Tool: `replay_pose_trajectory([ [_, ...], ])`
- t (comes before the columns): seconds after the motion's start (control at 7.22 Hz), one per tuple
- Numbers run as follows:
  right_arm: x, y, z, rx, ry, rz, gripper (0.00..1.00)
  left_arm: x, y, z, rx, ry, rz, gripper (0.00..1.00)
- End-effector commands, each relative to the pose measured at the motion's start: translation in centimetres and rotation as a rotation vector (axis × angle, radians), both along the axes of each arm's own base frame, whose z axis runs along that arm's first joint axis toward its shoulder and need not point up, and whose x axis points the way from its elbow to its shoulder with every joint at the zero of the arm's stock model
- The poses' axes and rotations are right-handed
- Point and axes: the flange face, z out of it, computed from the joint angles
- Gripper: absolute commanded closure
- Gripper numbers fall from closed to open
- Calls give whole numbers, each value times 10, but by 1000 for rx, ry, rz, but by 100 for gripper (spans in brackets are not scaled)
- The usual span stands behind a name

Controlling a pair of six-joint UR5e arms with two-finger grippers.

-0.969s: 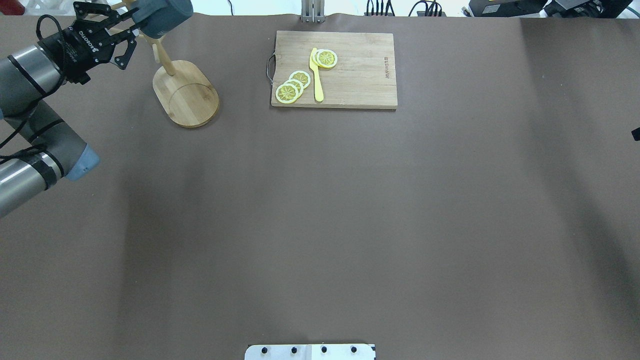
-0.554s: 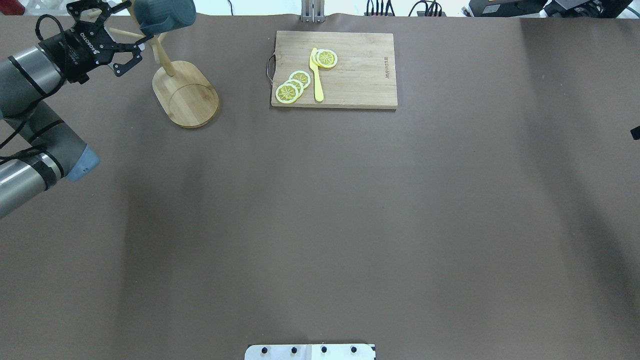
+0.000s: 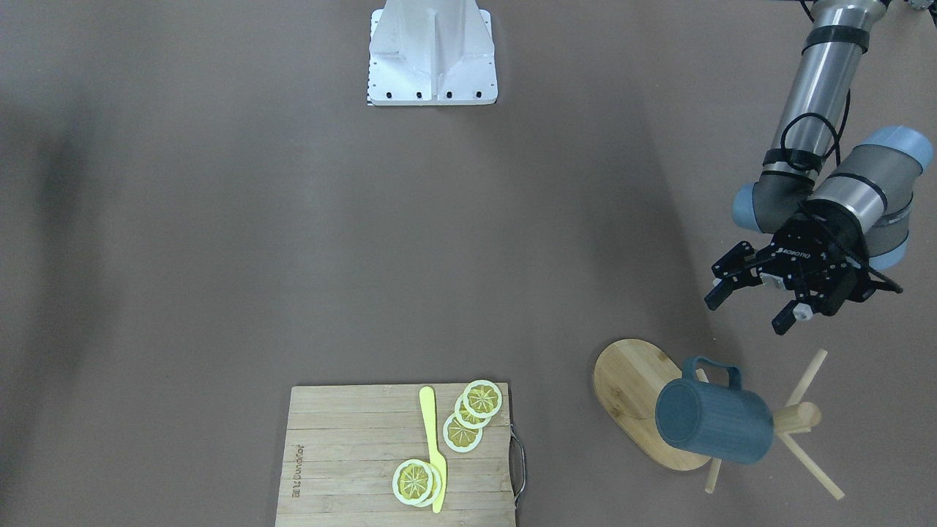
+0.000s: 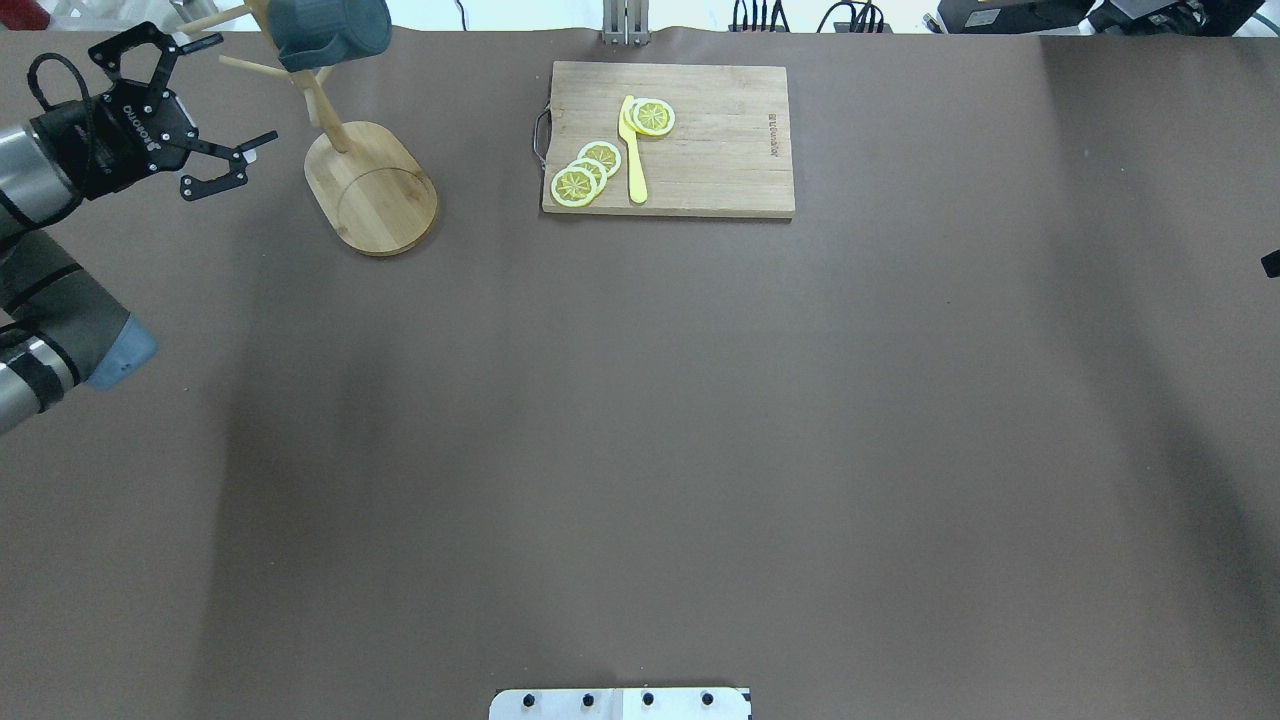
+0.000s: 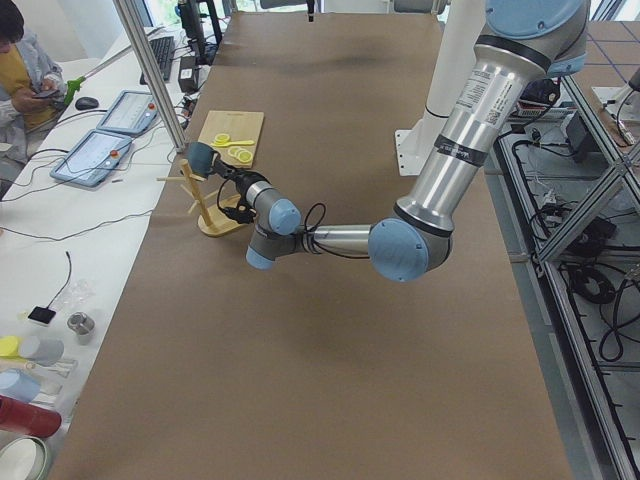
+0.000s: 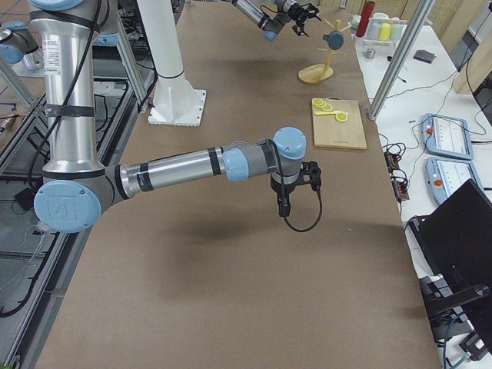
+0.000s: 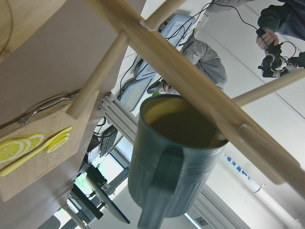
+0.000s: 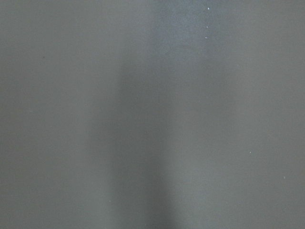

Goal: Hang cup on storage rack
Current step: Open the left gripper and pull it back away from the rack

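slate-blue cup (image 3: 714, 423) hangs on rack (image 3: 628, 391) | left jaws wide open, touching nothing | right jaws: wide open

The left arm (image 3: 818, 102) comes in with its elbow sharply folded. Its wrist is turned so that the left gripper (image 3: 747, 313) points sideways and slightly down, with jaws spread wide and nothing between them. The right arm (image 6: 177, 165) stretches out nearly level, and its wrist bends so the right gripper (image 6: 283, 204) hangs straight down. Those jaws are wide open.

gap between left tool (image 3: 748, 311) and storage rack (image 3: 628, 389), cup (image 3: 714, 424) perhaps narrowing it
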Motion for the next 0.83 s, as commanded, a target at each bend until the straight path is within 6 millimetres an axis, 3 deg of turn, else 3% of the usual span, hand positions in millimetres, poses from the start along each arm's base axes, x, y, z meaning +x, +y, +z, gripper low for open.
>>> replay_pose_trajectory([
  [0.0,6,-1,-2,3,1,12,0,-27,44,28,137,-157,-64,2],
  [0.42,14,-2,-2,9,8,29,0,-49,83,82,440,-536,-145,2],
  [0.69,17,-2,-2,10,11,34,0,-78,87,101,633,-764,-271,2],
])
